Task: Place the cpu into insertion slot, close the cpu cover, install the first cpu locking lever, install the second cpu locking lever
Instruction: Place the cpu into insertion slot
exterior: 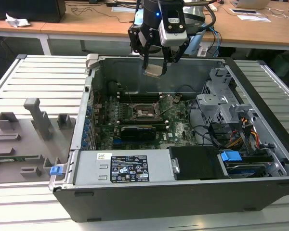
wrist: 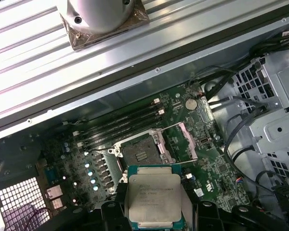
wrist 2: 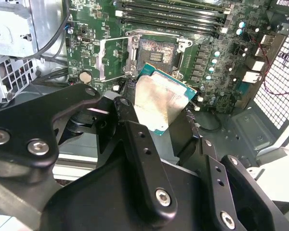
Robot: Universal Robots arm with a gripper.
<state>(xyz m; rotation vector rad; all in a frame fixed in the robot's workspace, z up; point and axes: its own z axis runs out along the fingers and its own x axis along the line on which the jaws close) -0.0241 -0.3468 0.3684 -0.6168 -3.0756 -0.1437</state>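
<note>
My gripper (exterior: 156, 66) hangs above the open computer case, shut on the cpu (exterior: 153, 71). In both wrist views the cpu (wrist 2: 160, 102) (wrist: 153, 196) shows its silvery face, held by its edges between the black fingers (wrist 2: 135, 139). It is in the air, apart from the board. Below it lies the insertion slot (exterior: 147, 111) (wrist 2: 157, 52) (wrist: 140, 154), a square black socket with its pin field bare. The cpu cover (wrist 2: 113, 59) (wrist: 184, 140) stands swung open beside the socket.
Memory slots (wrist: 120, 126) run along one side of the socket and a long black card (exterior: 142, 130) along the other. A drive cage (exterior: 220, 98), cables (exterior: 241, 132) and the power supply (exterior: 123, 167) fill the case. A grey fixture tray (exterior: 24, 139) lies at the exterior view's left.
</note>
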